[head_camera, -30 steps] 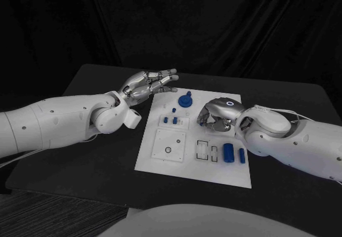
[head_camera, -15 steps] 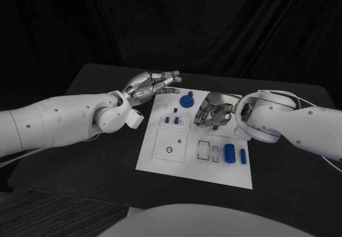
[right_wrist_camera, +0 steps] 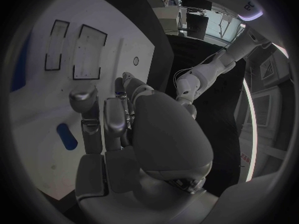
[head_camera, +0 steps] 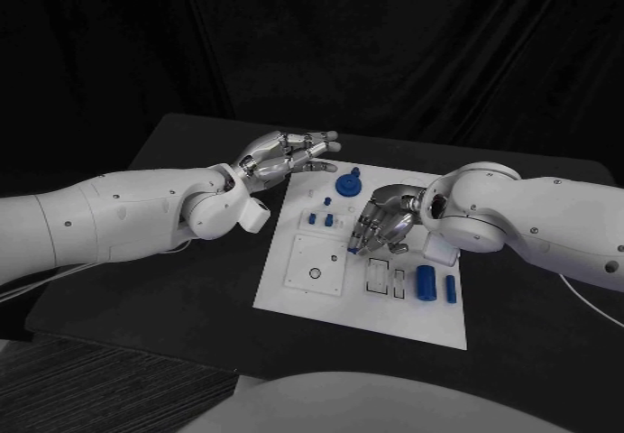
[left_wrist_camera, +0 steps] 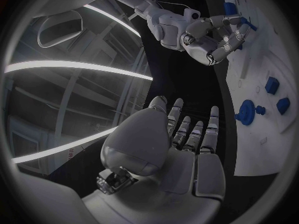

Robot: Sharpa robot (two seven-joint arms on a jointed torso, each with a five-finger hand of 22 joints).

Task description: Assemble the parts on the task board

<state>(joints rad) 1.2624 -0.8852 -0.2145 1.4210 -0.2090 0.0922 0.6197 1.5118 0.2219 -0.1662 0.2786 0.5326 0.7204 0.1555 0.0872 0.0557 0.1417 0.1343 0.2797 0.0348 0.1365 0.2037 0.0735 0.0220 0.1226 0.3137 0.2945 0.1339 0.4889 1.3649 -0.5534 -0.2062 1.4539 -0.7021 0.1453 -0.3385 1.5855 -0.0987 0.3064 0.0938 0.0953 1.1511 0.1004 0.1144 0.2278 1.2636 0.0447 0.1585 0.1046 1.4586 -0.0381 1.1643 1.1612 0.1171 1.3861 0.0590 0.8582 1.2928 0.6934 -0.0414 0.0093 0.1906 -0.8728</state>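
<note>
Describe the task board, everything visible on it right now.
The task board is a flat white rectangular plate lying on the black table. Its far end carries a round blue knobbed part; three small blue parts sit nearby. Nearer are two black-outlined rectangular slots and two long blue parts. The right hand hovers over its middle, curled; contact unclear.

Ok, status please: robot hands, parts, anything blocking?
Left robot hand open, by board far corner. Right robot hand over board's middle, grasp unclear. Blue parts on board.

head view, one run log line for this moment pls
left hand: open, at task board far edge | right hand: curled over board middle, hold unclear | parts: unassembled
</note>
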